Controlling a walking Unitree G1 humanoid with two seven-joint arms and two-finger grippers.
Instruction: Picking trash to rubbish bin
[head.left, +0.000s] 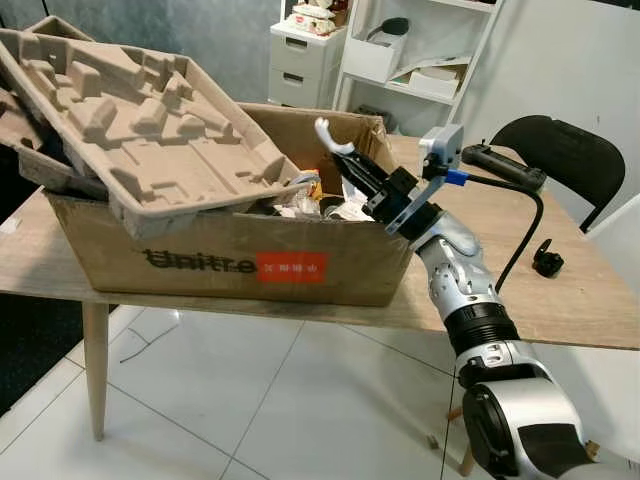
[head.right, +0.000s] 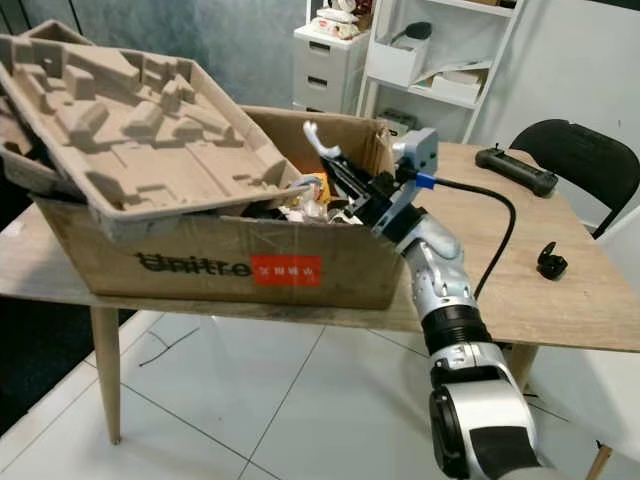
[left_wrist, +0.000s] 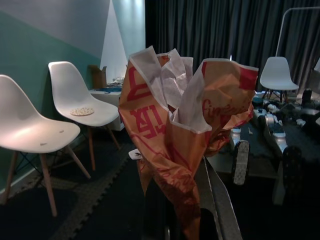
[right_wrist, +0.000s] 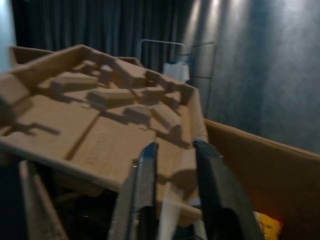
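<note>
Above cardboard box (head.left: 230, 262) rim, right tool (head.left: 338, 158) clamping white plastic piece (head.left: 330, 137), left tool (left_wrist: 190, 210) gripping orange wrapper (left_wrist: 185, 125).

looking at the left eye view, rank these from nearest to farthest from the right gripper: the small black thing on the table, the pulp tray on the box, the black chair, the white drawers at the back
From the right gripper, over the box:
1. Pulp tray, to its left on the box.
2. Small black thing, on the table to its right.
3. Black chair, beyond the table's far right edge.
4. White drawers, against the back wall.
</note>
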